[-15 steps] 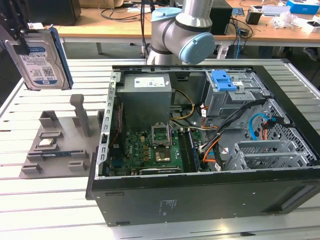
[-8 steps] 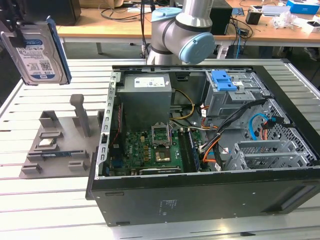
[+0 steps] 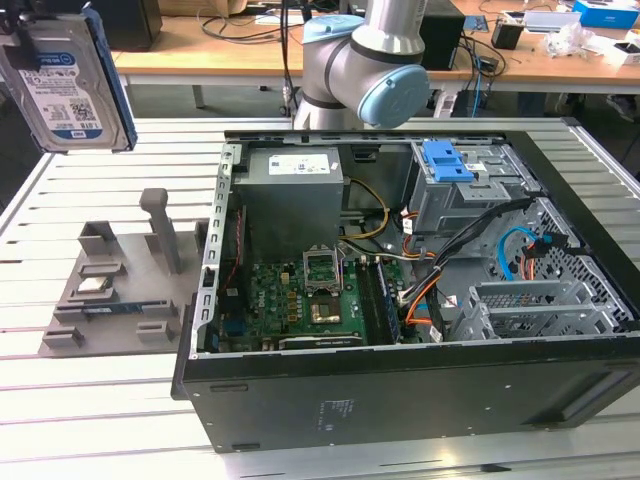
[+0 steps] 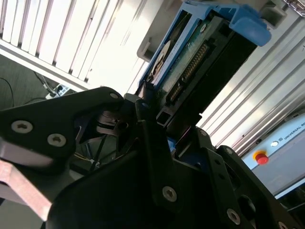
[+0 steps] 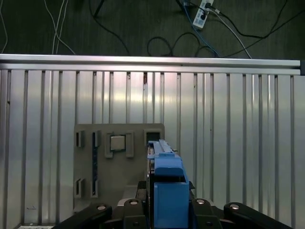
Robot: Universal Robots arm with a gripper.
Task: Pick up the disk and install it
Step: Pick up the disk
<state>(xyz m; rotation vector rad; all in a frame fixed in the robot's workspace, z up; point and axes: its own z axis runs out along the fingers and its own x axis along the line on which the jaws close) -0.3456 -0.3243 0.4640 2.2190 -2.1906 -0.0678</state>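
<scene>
Lengthwise nearly upright, the disk (image 3: 65, 85) sits clamped in the gripper (image 5: 164, 207).

Silver disk (image 3: 62, 85) in blue caddy, label showing, held aloft

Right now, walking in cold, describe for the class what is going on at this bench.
A robot arm has its gripper shut on the disk and holds it in the air above the slatted table. In the first wrist view the disk hangs over a grey parts holder. The open computer case lies to the exterior view's right of that holder, and the disk is not yet inside it.
</scene>
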